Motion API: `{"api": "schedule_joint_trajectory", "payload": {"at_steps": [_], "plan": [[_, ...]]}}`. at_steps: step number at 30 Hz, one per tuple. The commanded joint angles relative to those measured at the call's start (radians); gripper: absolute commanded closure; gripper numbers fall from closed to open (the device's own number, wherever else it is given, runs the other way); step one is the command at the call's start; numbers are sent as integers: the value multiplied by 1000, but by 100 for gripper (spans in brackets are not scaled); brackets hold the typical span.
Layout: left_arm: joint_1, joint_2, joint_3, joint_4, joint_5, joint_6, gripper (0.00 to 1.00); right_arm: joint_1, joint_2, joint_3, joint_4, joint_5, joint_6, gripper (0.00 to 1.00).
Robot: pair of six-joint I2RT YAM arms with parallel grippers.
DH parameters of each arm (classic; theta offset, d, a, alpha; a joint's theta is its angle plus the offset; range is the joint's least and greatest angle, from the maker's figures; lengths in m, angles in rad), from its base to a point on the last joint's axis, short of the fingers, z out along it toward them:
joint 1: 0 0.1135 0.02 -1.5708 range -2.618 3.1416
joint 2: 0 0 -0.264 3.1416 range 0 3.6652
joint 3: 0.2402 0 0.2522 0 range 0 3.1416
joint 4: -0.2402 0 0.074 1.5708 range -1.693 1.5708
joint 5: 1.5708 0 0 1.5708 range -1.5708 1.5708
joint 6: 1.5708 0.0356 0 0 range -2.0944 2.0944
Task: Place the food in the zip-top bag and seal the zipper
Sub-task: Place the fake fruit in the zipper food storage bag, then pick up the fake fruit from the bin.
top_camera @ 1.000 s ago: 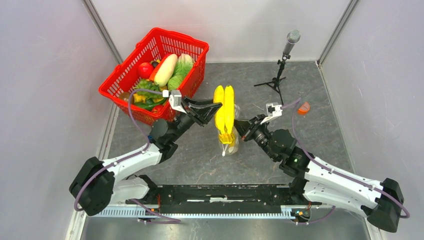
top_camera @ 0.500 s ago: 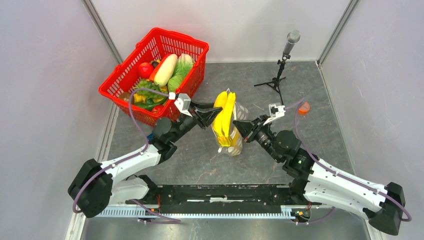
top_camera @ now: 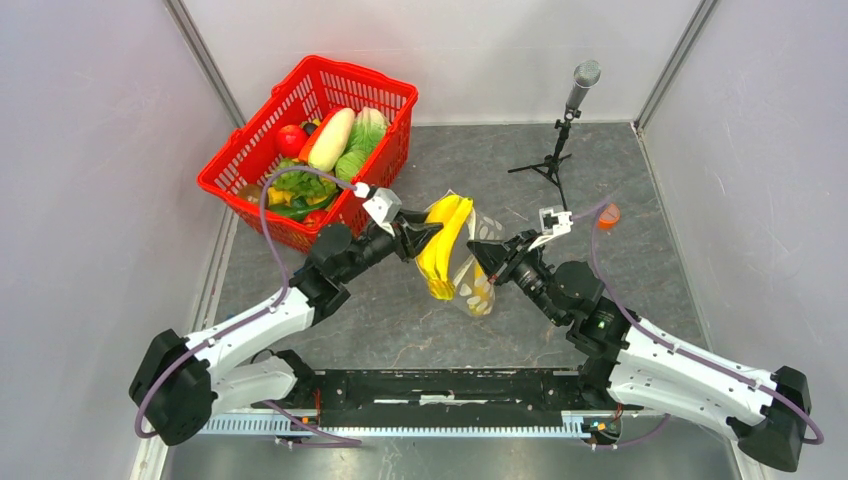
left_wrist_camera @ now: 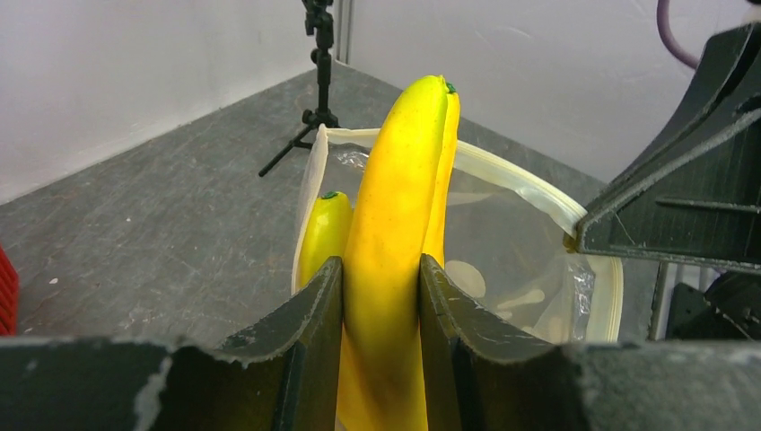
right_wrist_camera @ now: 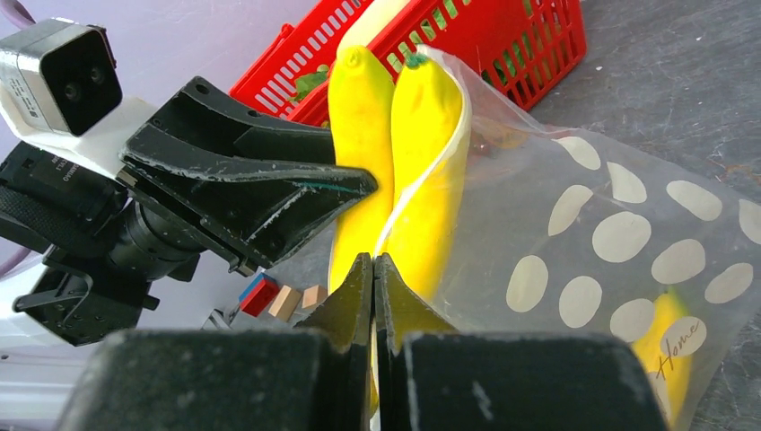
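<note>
Loading step, top view: the left gripper (top_camera: 424,236) holds a bunch of yellow plastic toy bananas (top_camera: 441,255) at centre frame. The bunch is tilted, its lower end at the mouth of the clear dotted plastic zip-top bag (top_camera: 480,285), which hangs from the right gripper (top_camera: 478,256) just to the right.
Surroundings, top view: a red plastic mesh basket (top_camera: 392,88) with other toy produce sits at upper left and a black microphone stand (top_camera: 565,125) at upper right, both well apart from the bag.
Left jaws, left wrist view: partly open, clamped on either side of one banana at lower centre; the banana tips point up.
Bag mouth, left wrist view: the whitish zipper strip (left_wrist_camera: 511,177) loops open behind the bananas, and a smaller banana sits just inside its left edge.
Right jaws, right wrist view: fully closed, pinching the bag's rim at lower centre; the film drapes away to the right.
Contents, right wrist view: one banana shows behind the film. Yellow at the bag's lower right seems to be a separate piece of food already in the bag.
Handling, bananas: stiff, light, smooth and probably slippery; a mid-bunch hold across the flat sides suits.
Handling, bag: thin and floppy, and it will collapse unless held; take it at the stiffer zipper strip.
Risk: the bunch may catch the rim and drag the mouth closed.
Outstanding: release of the bunch, the remaining food, sealing.
</note>
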Motion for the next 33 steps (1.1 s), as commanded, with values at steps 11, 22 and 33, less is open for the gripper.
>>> {"api": "schedule_joint_trajectory", "payload": {"at_steps": [11, 22, 33], "plan": [[-4, -12, 171, -352, 150, 98, 56, 3, -1, 19, 48, 31, 5, 100], [-4, 60, 282, -591, 92, 136, 40, 2, -6, 18, 70, 27, 11, 100], [-3, -193, 304, -647, 1, 111, 9, 2, -3, 73, 55, 147, -195, 100]]}}
